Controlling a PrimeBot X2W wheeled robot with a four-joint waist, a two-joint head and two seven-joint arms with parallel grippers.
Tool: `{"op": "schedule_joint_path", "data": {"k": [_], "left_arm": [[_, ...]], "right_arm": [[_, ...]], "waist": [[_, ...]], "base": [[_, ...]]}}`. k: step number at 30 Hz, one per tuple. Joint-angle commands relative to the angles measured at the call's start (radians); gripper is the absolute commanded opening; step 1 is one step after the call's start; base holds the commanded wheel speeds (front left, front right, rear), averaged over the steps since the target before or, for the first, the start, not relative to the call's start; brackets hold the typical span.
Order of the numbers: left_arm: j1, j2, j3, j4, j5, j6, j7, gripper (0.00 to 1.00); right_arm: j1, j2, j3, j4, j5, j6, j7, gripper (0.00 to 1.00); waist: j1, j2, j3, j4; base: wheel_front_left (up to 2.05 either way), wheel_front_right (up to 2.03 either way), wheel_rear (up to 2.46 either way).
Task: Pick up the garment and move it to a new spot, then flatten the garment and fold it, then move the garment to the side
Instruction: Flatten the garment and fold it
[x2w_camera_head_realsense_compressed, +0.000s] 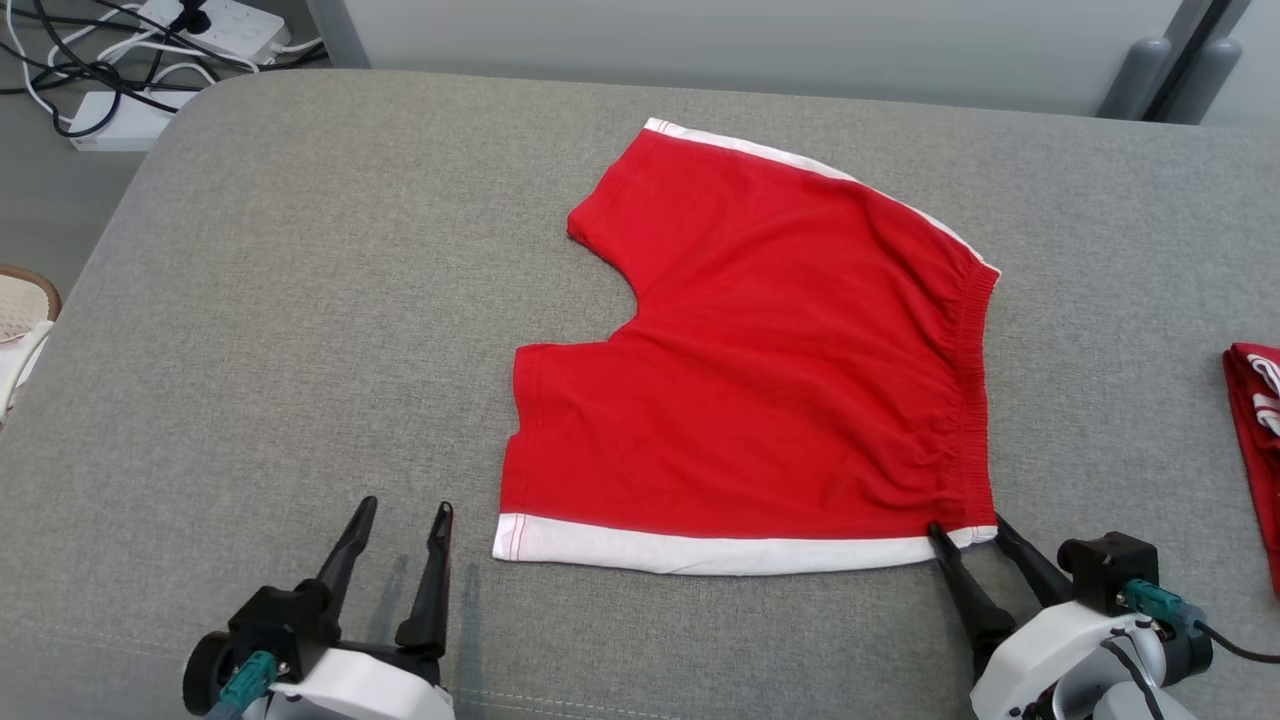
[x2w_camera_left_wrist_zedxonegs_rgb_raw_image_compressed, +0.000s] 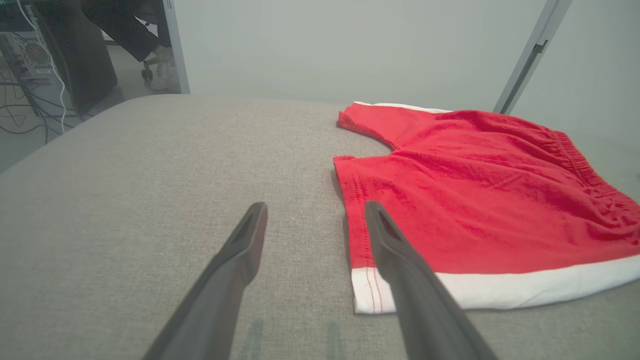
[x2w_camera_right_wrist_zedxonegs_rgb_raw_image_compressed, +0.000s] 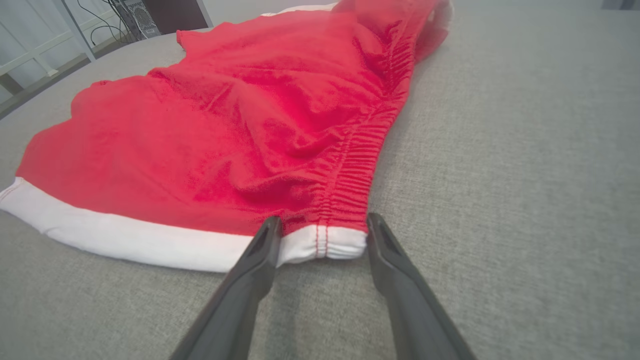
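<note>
Head view, garment: a pair of red cotton shorts with white side bands (x2w_camera_head_realsense_compressed: 770, 380) lay spread in one layer on the grey fabric-covered bench (x2w_camera_head_realsense_compressed: 300, 300), right of centre, with the waistband toward the robot's right.
Head view, left gripper: the left gripper (x2w_camera_head_realsense_compressed: 405, 505) rested low over the bench with its fingers spread and empty, just beside the near leg-hem corner.
Head view, right gripper: the right gripper (x2w_camera_head_realsense_compressed: 968, 525) had its tips at the near waistband corner.
Head view, neighbour: a folded red-and-white cloth (x2w_camera_head_realsense_compressed: 1255, 430) lay at the right edge, well apart.
Left wrist view, shorts: the shorts (x2w_camera_left_wrist_zedxonegs_rgb_raw_image_compressed: 475, 200) lay smooth along the white band (x2w_camera_left_wrist_zedxonegs_rgb_raw_image_compressed: 500, 290). The left gripper (x2w_camera_left_wrist_zedxonegs_rgb_raw_image_compressed: 316, 206) was apart from the cloth in depth, though one finger overlapped the hem in this picture.
Right wrist view, corner: the right gripper (x2w_camera_right_wrist_zedxonegs_rgb_raw_image_compressed: 324, 220) stood open astride the corner. The white tip lay between the fingers, not yet pinched.
Right wrist view, creases: soft wrinkles bunched beside the elastic waistband (x2w_camera_right_wrist_zedxonegs_rgb_raw_image_compressed: 370, 135).
Progress, done: flattening looked largely finished. Whether this spot was the new one could not be told.
Progress, left: the fold, probably begun from the near edge, then the move to the side; both were ahead.
</note>
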Motion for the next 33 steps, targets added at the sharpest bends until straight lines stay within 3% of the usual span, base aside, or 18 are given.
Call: {"op": "schedule_joint_path", "data": {"k": [1, 2, 3, 8, 19, 24, 25, 28, 29, 31, 33], "left_arm": [[-0.049, 0.006, -0.001, -0.006, -0.027, -0.007, -0.006, 1.00], [-0.053, 0.009, -0.015, 0.001, -0.037, -0.007, -0.006, 1.00], [-0.056, 0.011, -0.027, 0.009, -0.051, -0.007, -0.006, 1.00], [-0.076, 0.044, -0.134, 0.121, -0.139, -0.007, -0.006, 1.00], [-0.147, 0.090, -0.271, 0.232, -0.308, -0.007, -0.006, 1.00], [-0.177, 0.102, -0.303, 0.303, -0.346, -0.007, -0.006, 0.82], [-0.182, 0.104, -0.313, 0.312, -0.353, -0.007, -0.006, 0.71], [-0.197, 0.110, -0.331, 0.322, -0.370, -0.007, -0.006, 0.68], [-0.201, 0.110, -0.343, 0.327, -0.375, -0.007, -0.006, 0.48], [-0.208, 0.111, -0.376, 0.338, -0.390, -0.007, -0.006, 0.26], [-0.215, 0.115, -0.408, 0.348, -0.409, -0.007, -0.006, 0.21]], "right_arm": [[-0.023, -0.013, 0.023, -0.005, 0.011, 0.004, -0.012, 0.33], [-0.027, -0.014, 0.026, -0.002, 0.014, 0.004, -0.012, 0.09], [-0.029, -0.015, 0.031, 0.000, 0.017, 0.004, -0.012, 0.00], [-0.042, -0.022, 0.049, 0.002, 0.029, 0.004, -0.012, 0.00], [-0.063, -0.024, 0.077, -0.010, 0.033, 0.004, -0.012, 0.00], [-0.071, -0.022, 0.082, -0.017, 0.031, 0.004, -0.012, 0.00], [-0.073, -0.021, 0.082, -0.019, 0.031, 0.004, -0.012, 0.00], [-0.077, -0.022, 0.083, -0.023, 0.030, 0.004, -0.012, 0.00], [-0.078, -0.022, 0.083, -0.024, 0.030, 0.004, -0.012, 0.00], [-0.080, -0.021, 0.083, -0.025, 0.030, 0.004, -0.012, 0.00], [-0.082, -0.022, 0.083, -0.025, 0.030, 0.004, -0.012, 0.00]], "waist": [[0.0000, -0.0001, 0.009, 0.008], [0.0000, -0.0001, 0.011, 0.008], [0.0000, -0.0001, 0.013, 0.008], [0.0000, -0.0001, 0.019, -0.006], [0.0000, -0.0001, 0.047, -0.055], [0.0000, -0.0001, 0.057, -0.070], [0.0000, -0.0001, 0.058, -0.072], [0.0000, -0.0001, 0.063, -0.075], [0.0000, -0.0001, 0.064, -0.076], [0.0000, -0.0001, 0.066, -0.076], [0.0000, -0.0001, 0.066, -0.076]], "base": [[0.00, 0.00, 0.00], [0.00, 0.00, 0.00], [0.00, 0.00, 0.00], [0.00, 0.00, 0.00], [0.00, 0.00, 0.00], [0.00, 0.00, 0.00], [0.00, 0.00, 0.00], [0.00, 0.00, 0.00], [0.00, 0.00, 0.00], [0.00, 0.00, 0.00], [0.00, 0.00, 0.00]]}}
